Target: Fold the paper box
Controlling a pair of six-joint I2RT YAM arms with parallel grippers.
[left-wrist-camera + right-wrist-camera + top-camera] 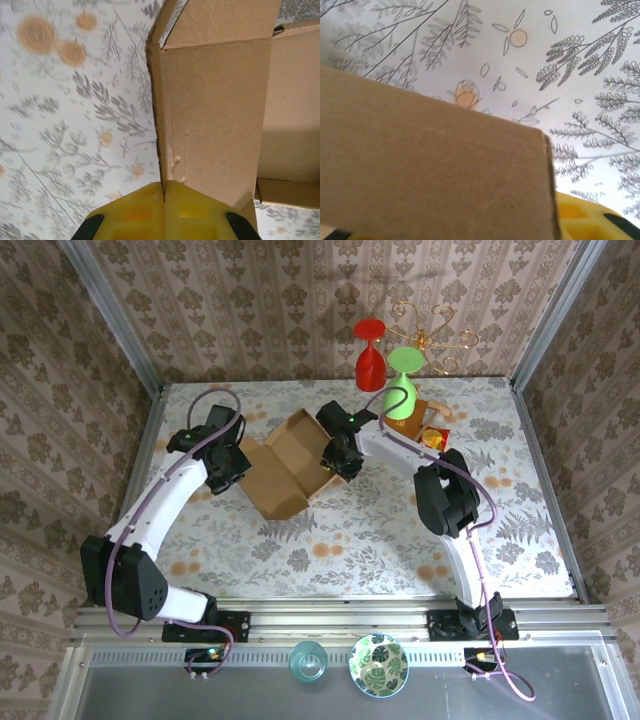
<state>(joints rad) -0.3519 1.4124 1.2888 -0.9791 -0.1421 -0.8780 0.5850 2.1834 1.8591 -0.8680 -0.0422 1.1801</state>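
Note:
The paper box (285,468), plain brown cardboard, lies partly folded in the middle of the flowered table, one wall standing up. My left gripper (238,466) is at the box's left side. In the left wrist view its yellow fingertips (164,187) are pressed together on the edge of the upright box wall (210,115). My right gripper (337,454) is at the box's right side. In the right wrist view a cardboard panel (430,165) covers most of the jaws. One yellow finger (580,219) shows far to the right of it, so the jaws stand apart.
A red wine glass (369,352), a green wine glass (402,392) on a small wooden stand (436,412) and a gold wire rack (436,338) stand at the back right. A patterned bowl (378,664) and a clear glass (308,661) sit below the arm bases. Patterned walls enclose the table.

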